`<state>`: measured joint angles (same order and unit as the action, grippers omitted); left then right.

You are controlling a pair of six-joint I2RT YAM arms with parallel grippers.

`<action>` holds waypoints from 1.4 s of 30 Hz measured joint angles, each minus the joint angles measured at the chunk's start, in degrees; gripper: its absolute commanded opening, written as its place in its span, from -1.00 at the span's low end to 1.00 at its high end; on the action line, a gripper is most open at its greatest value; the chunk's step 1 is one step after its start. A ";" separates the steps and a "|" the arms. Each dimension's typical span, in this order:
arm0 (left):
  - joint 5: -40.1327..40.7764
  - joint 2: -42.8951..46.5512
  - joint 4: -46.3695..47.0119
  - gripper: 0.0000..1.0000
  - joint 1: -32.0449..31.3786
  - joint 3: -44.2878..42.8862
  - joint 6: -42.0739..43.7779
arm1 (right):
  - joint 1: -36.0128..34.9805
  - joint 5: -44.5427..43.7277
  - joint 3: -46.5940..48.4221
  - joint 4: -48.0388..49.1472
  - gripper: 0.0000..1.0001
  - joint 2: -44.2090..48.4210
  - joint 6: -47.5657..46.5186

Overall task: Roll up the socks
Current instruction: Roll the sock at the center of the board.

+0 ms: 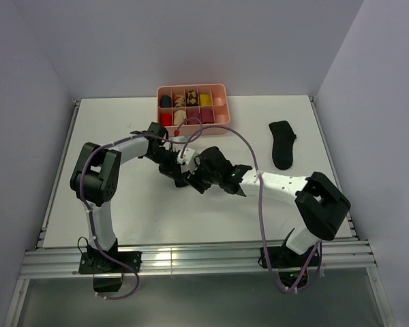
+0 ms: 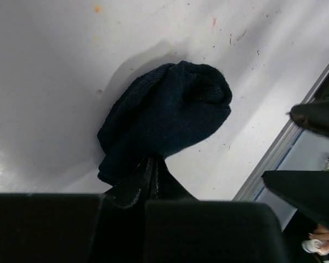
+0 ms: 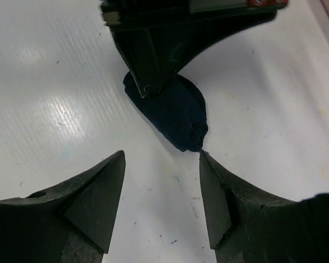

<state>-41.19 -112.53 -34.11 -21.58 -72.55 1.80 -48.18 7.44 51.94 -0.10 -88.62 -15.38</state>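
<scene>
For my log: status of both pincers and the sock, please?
Left pincer shut on bunched sock. Right pincer open, close by. Other black sock lies apart.

The bunched knit sock [image 2: 164,115] is looking plain navy-black; the flat fabric sock [image 1: 283,144] is showing solid black; the divided plastic tray [image 1: 191,86] is showing pink.

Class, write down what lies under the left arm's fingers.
A bunched dark sock on the white table, its near edge pinched in the shut left fingers. The pinched edge and the table beneath are covered.
</scene>
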 measured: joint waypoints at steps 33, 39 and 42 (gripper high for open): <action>-7.61 -8.35 -11.17 -0.96 4.15 -7.45 3.63 | -9.05 -18.36 13.09 1.79 -0.74 -23.45 -18.49; -4.94 -4.76 -6.84 -0.79 4.31 -4.35 1.88 | -7.37 -13.16 16.57 -4.90 -1.00 -23.47 -16.90; -0.96 1.03 -0.92 -0.75 4.66 -0.31 -1.66 | -5.64 -8.13 18.40 -8.35 -1.00 -23.47 -14.99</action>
<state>-42.15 -111.50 -35.03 -16.93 -72.86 0.14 -53.82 -0.69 70.35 -8.45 -112.09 -30.37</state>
